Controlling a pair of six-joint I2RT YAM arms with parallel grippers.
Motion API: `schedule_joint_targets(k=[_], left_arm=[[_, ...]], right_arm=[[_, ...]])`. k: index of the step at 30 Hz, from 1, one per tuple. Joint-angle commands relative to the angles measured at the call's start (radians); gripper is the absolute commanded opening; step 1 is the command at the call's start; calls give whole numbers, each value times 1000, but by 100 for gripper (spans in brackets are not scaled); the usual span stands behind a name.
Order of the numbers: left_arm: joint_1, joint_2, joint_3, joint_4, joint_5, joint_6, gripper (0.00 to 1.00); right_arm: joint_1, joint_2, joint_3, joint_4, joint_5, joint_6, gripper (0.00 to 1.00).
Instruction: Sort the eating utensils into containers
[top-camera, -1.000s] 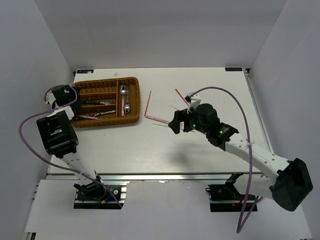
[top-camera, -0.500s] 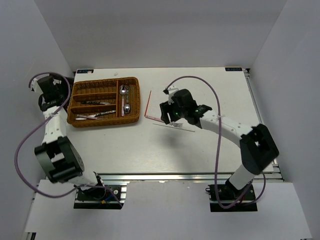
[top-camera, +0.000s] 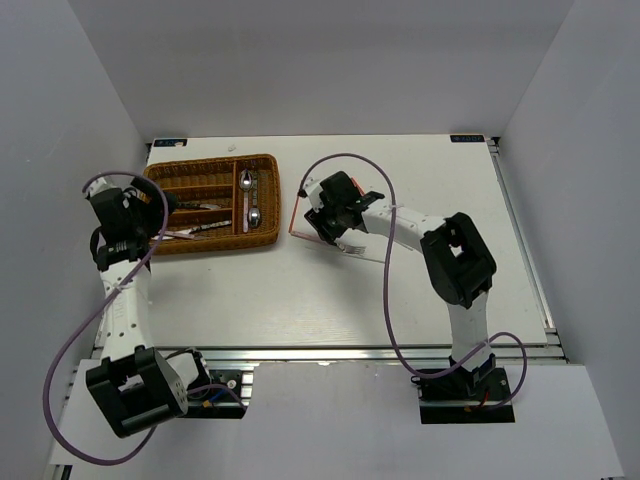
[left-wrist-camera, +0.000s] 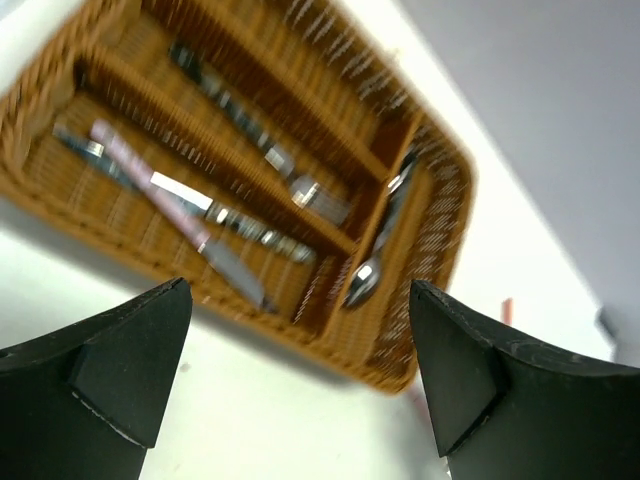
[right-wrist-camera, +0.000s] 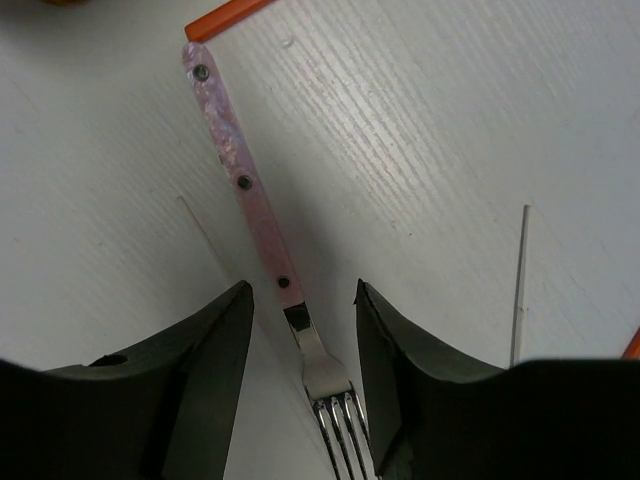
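Right wrist view showed the right hand open, its two dark fingers spread to either side of a pink-handled fork. The fork lay flat on the white surface, handle running toward 11 o'clock, tines toward 6 o'clock. An orange chopstick lay just past the handle's end at 12 o'clock.

From the top external view, that hand sat low over the surface at 3 o'clock from the wicker tray, with a red-orange chopstick between them.

The left hand was open too, gripping nothing, above the tray's left end. Inside, a pink-handled knife lay in the nearest long compartment, a dark-handled piece in the next, and spoons in the end compartment.
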Motion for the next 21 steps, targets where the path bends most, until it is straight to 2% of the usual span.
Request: schedule_joint_targets(k=[1,10,15,17,18,20,21], left_arm=[[-14,7,-37,-39,27,71,98],[-34,18,-72,-28,37,91,98],[-44,20,-78,-28,44,100,98],[-49,20,-80,-28,44,102,98],[-49,23,-83,-28,45,103,98],[-50,23,-86,-28,47,103,98],[-52,21,-89,-28,51,103,98]], right_arm=[[-3,7,49,-20,-51,-72,50],[-3,74,46,-34,-73,-101,46],[-6,88,36,-13,-19,-120,40],[-13,88,32,-11,-5,-131,34],[-14,86,24,-7,-1,-134,26],[-26,80,13,-1,8,-137,19],[-32,76,9,6,10,-140,12]])
